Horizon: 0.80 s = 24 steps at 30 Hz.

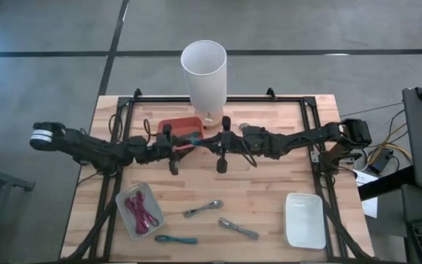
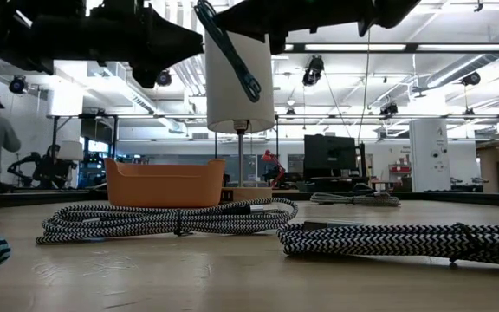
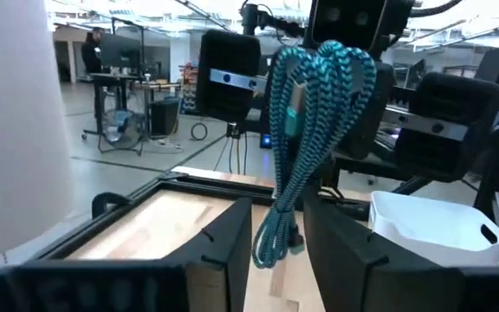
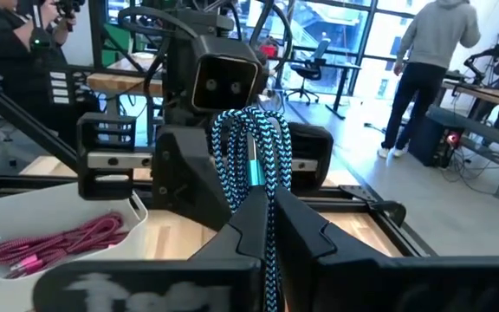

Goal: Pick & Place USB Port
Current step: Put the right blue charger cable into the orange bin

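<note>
Teal braided USB cable (image 4: 251,165) hangs bundled between my two hands above the middle of the counter (image 1: 269,183), just in front of the white cylinder (image 1: 204,70). My right hand (image 4: 267,227) is clamped on it. My left hand (image 3: 277,227) stands apart around its hanging end.

the room is an open workshop with a grey floor (image 1: 50,95) crossed by dark seams, and ceiling strip lights (image 2: 379,48) run over rows of workbenches (image 2: 353,198). large glazed windows (image 4: 336,35) stand behind an office chair (image 4: 306,74) and desks. a person in a grey hoodie (image 4: 431,52) stands at a desk.
</note>
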Tool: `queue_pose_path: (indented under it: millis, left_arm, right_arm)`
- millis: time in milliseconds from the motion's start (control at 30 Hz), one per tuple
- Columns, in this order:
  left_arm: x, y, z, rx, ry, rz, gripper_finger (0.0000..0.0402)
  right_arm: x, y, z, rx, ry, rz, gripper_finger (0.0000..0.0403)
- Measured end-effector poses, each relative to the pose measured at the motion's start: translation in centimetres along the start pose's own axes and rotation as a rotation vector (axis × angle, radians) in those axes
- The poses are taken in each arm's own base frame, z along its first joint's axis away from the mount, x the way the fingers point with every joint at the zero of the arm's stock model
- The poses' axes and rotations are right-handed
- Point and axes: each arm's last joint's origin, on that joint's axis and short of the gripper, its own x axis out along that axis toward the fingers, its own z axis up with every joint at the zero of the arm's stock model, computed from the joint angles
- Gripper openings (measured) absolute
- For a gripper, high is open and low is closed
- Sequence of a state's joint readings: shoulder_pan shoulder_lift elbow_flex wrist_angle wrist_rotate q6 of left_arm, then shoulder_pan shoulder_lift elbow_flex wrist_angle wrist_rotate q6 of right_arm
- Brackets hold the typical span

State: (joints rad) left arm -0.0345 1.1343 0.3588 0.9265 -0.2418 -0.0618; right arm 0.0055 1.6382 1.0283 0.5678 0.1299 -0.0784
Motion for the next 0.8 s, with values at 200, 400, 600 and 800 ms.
queue_pose_path:
  millis: [200,400,600,800]
  left_arm:
    - [1.8,-0.5,-0.4,0.013,0.033,-0.015,0.0115]
    - [4.3,-1.1,-0.3,0.050,0.040,-0.019,0.0115]
    - [5.2,-1.3,-0.7,0.067,0.060,-0.021,0.0105]
    - [5.0,-1.2,-1.3,0.064,0.093,-0.019,0.0042]
  right_arm:
    - [0.0,0.0,0.1,0.000,-0.003,0.001,0.0012]
    - [0.0,0.0,-0.2,-0.002,0.015,0.002,0.0012]
    - [0.0,0.0,-0.3,-0.003,0.019,0.002,0.0013]
    - [0.0,0.1,-0.3,-0.006,0.023,0.003,0.0013]
